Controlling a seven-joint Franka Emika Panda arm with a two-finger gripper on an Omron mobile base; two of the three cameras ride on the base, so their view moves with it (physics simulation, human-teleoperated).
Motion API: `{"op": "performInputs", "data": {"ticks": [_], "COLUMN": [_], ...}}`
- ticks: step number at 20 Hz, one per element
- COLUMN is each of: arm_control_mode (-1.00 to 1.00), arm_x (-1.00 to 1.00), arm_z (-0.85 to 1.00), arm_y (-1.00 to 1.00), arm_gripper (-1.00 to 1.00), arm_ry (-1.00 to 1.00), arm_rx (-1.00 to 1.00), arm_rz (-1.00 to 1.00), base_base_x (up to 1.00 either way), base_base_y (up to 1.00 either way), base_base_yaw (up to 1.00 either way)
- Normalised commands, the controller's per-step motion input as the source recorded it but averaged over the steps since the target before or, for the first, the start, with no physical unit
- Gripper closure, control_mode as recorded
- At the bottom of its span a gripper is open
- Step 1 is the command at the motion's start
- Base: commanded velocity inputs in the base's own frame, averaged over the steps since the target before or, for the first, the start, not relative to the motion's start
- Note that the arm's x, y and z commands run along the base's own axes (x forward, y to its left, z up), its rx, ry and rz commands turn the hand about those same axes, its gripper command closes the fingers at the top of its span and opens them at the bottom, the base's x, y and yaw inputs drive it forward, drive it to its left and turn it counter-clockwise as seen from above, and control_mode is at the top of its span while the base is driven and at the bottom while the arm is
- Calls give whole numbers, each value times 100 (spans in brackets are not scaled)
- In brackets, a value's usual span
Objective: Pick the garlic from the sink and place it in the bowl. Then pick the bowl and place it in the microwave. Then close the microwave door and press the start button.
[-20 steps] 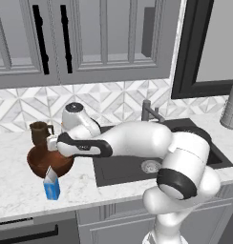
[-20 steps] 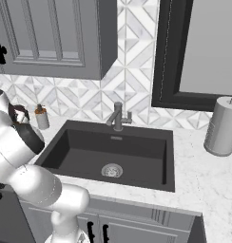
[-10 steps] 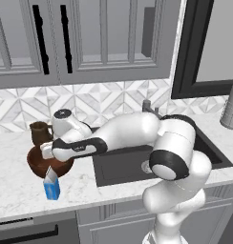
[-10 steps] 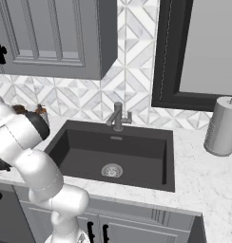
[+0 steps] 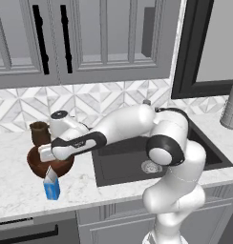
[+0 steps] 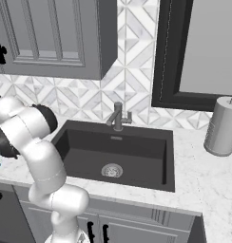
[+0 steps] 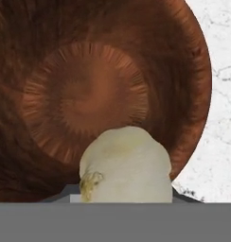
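Item, the gripper (image 5: 47, 153): we find it directly above the bowl (image 5: 46, 163), its jaws drawn in partway and clamped on the garlic (image 7: 125, 165), which the hand view shows pale and lumpy right at the fingertips with the bowl's ringed wooden floor spread behind it. Change noted: a second ago the hand stood higher and toward the sink side of the bowl; half a second ago it was nearing the rim; now it has come down over the bowl's middle, the forearm stretched out low across the counter from the sink (image 6: 119, 154). The garlic is not yet released; whether it touches the bowl's floor we cannot tell. Item, the bowl: stands on the marble counter (image 5: 13, 190) to the left of the sink, unmoved across the three moments. Item, a dark mug (image 5: 39, 133) just behind the bowl; a small blue carton (image 5: 51, 187) just in front of it, close to the rim. Item, the sink: basin bare but for its silver drain (image 6: 111, 170), faucet (image 6: 118, 116) at its back edge. We judge the first step nearly complete: the carry is done and only opening the jaws remains before the bowl itself must be gripped.
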Motion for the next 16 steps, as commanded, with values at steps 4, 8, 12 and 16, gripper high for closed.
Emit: {"op": "performInputs", "data": {"ticks": [4,8,12,16], "arm_control_mode": [-100,-100,-100,-100], "arm_x": [0,-7,-29,-37], "arm_z": [-6,0,8,56], "arm_y": [0,-1,-14,-40], "arm_gripper": [-100,-100,-100,-100], "arm_ry": [0,0,-2,-3], "arm_rx": [0,1,6,7], "arm_rz": [0,0,0,-3], "base_base_x": [0,0,0,0], "base_base_y": [0,0,0,0], "base_base_yaw": [0,0,0,0]}}
